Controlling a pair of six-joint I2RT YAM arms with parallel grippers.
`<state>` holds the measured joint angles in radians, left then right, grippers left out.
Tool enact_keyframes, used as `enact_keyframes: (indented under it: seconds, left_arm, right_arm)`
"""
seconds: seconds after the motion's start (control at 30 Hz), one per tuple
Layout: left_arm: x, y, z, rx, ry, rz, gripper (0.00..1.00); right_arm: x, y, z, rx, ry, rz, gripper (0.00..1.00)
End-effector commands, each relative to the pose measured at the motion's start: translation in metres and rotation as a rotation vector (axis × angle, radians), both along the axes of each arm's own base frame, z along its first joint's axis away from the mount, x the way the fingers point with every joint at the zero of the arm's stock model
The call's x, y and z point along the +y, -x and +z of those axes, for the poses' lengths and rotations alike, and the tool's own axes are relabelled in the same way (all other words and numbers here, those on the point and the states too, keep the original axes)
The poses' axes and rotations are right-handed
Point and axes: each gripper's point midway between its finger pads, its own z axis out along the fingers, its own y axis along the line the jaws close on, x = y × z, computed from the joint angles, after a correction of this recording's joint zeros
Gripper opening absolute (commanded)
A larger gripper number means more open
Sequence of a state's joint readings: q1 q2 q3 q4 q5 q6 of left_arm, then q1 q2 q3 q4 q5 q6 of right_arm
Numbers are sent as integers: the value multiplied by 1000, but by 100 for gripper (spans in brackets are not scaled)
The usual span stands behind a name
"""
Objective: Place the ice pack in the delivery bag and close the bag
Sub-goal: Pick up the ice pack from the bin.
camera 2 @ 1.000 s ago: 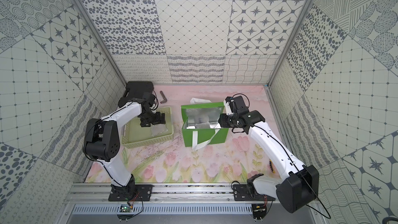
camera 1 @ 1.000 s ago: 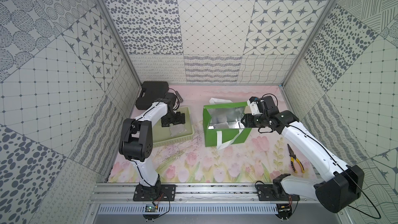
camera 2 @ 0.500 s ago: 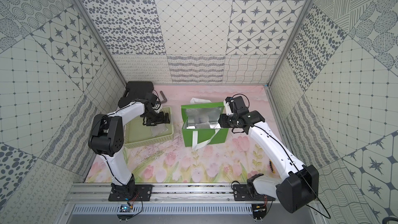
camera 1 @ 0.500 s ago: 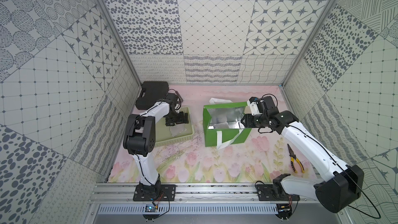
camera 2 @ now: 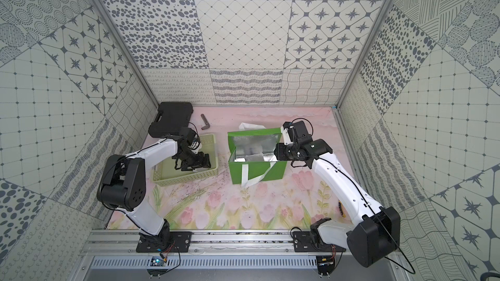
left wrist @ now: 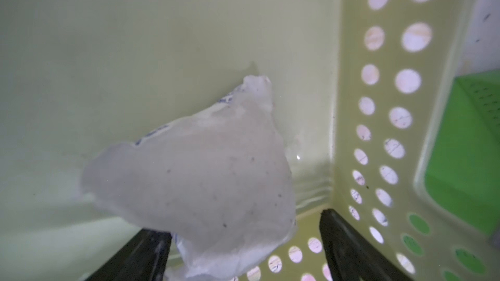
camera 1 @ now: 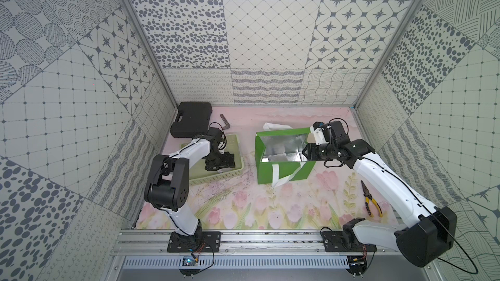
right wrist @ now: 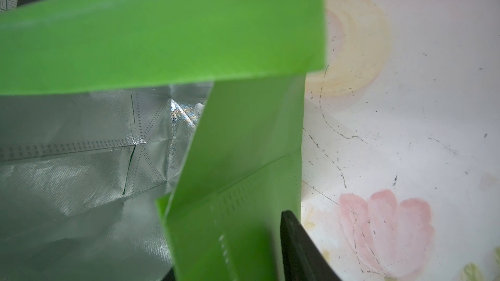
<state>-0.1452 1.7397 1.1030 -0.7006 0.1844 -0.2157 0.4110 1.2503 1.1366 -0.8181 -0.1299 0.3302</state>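
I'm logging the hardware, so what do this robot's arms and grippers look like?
The left arm and right arm match: white shells, bulky black joint housings, thin black cables looping alongside. The left gripper and right gripper are black, with flat fingers.

White arms (camera 1: 384, 182), black joints (camera 1: 167, 185), thin cables (camera 1: 460, 263)

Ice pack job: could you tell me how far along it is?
Done: the right hand pinches the delivery bag by its wall, mouth open. In hand: the left hand straddles the ice pack in the basket, unclamped. Left: grip, lift, drop it in the bag.
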Motion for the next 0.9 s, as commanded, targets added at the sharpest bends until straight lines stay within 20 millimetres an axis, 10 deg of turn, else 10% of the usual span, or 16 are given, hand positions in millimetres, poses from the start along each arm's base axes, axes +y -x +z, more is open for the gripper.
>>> enact_keyframes:
  seconds: [0.0,0.3,0.5,0.87]
  left_arm:
    - [8,3,-11,36,-124,-11,87]
    - [14,-7,-29,49,-233,24,79]
    - [12,-10,-23,27,-220,40,51]
    - [11,-17,71,-166,-155,40,24]
  right_arm:
    - [3,-3,0,-13,-10,-2,43]
    - [-1,3,0,-18,-11,-16,44]
    - [-1,3,1,-19,-14,-17,44]
    - [-1,-1,4,-26,-12,-18,43]
